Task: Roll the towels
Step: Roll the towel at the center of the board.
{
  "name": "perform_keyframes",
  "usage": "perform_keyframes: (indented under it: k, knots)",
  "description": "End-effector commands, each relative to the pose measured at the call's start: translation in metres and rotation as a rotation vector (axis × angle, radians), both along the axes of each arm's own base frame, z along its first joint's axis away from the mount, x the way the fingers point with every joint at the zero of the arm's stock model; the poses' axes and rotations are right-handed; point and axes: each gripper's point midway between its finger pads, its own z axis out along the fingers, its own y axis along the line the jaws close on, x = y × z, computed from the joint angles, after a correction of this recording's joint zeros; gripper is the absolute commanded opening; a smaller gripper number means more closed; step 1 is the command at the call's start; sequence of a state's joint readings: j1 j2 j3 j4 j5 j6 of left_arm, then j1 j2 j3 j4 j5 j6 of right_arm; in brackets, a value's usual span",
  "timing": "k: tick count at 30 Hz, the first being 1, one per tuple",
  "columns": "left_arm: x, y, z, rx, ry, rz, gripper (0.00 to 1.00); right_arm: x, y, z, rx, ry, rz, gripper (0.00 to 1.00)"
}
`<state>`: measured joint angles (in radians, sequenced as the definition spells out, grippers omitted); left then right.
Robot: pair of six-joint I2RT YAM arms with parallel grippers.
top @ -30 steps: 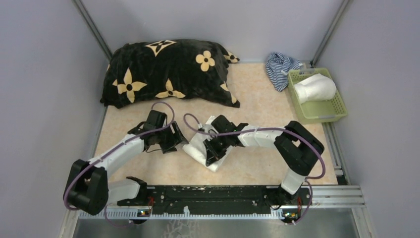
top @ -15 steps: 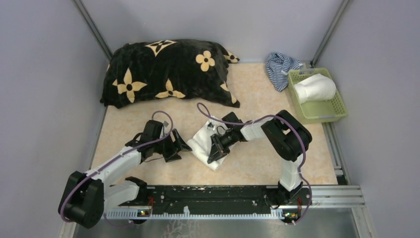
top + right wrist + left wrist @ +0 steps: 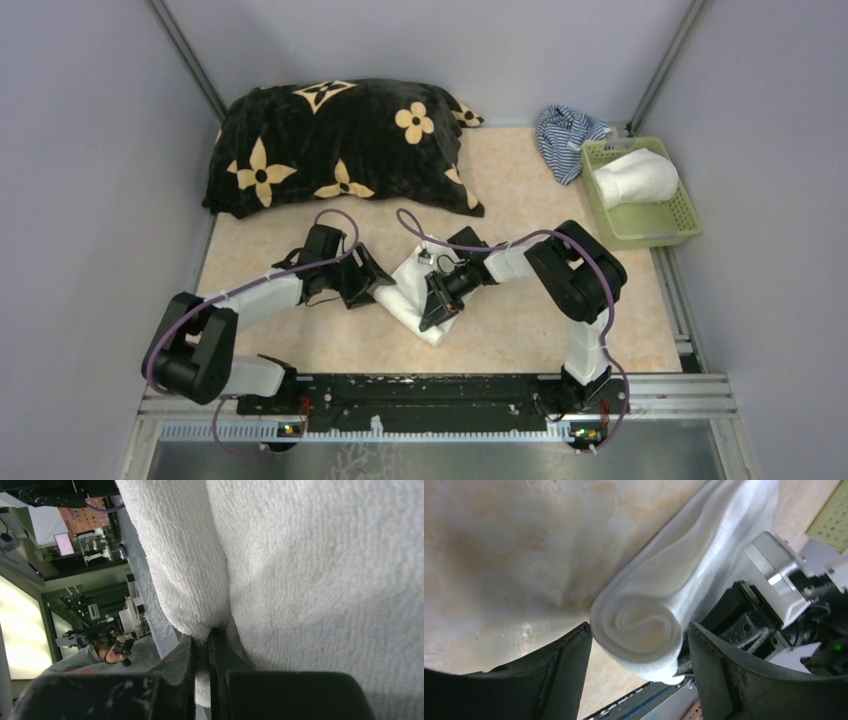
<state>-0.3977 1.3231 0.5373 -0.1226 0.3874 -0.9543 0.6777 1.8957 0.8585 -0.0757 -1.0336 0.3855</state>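
Progress: towel [image 3: 408, 296] on the table [image 3: 520, 330] looks rolled most of its length; the left wrist view shows a neat spiral end [image 3: 640, 630]. Another rolled towel [image 3: 637, 178] already lies in the basket [image 3: 668, 225], well off to the right gripper's far right.
Left to do: by my guess, finishing and tightening this roll, then perhaps moving it to the basket.
Left gripper [image 3: 368, 284]: jaws spread wide, straddling the spiral end, holding nothing yet.
Right gripper [image 3: 437, 302]: pinched tight on a fold of the towel, at the roll's other side.
Change: left gripper was already at the towel's end and has shifted a little there; right gripper has kept its pinch, its arm drawn up more.
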Motion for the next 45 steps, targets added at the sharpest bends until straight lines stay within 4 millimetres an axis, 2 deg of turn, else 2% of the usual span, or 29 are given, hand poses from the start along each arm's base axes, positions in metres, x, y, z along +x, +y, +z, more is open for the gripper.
perform_keyframes:
  k: [1, 6, 10, 14, 21, 24, 26, 32, 39, 45]
  knots:
    - [0.013, 0.004, -0.01, 0.069, 0.025, 0.036, 0.72, 0.002, -0.002, -0.01, -0.033, -0.02, 0.003, 0.0]
    - [-0.017, 0.032, -0.036, 0.222, 0.141, 0.032, 0.56, 0.003, -0.002, -0.008, -0.036, -0.024, -0.004, 0.0]
    - [-0.031, 0.049, -0.035, 0.283, 0.136, 0.049, 0.38, 0.005, 0.0, -0.004, -0.033, -0.024, -0.007, 0.0]
    - [-0.033, 0.053, -0.034, 0.304, 0.127, 0.038, 0.34, 0.007, 0.001, -0.005, -0.039, -0.015, -0.008, 0.0]
    - [-0.029, 0.054, -0.038, 0.333, 0.132, 0.016, 0.5, 0.008, -0.004, -0.023, -0.115, 0.037, -0.021, 0.0]
    - [-0.023, 0.056, -0.029, 0.339, 0.084, 0.02, 0.62, 0.009, -0.01, -0.033, -0.165, 0.041, -0.034, 0.0]
    - [-0.021, 0.059, -0.022, 0.356, 0.058, 0.015, 0.66, 0.008, -0.014, -0.038, -0.189, 0.04, -0.036, 0.0]
    - [-0.034, 0.068, 0.0, 0.382, 0.003, -0.056, 0.78, 0.008, -0.017, -0.046, -0.215, 0.036, -0.038, 0.0]
    - [-0.06, 0.068, 0.016, 0.317, -0.026, -0.086, 0.82, 0.009, -0.018, -0.048, -0.231, 0.03, -0.043, 0.0]
    - [-0.058, 0.035, 0.028, 0.096, -0.076, -0.072, 0.8, 0.008, -0.019, -0.046, -0.231, 0.026, -0.05, 0.0]
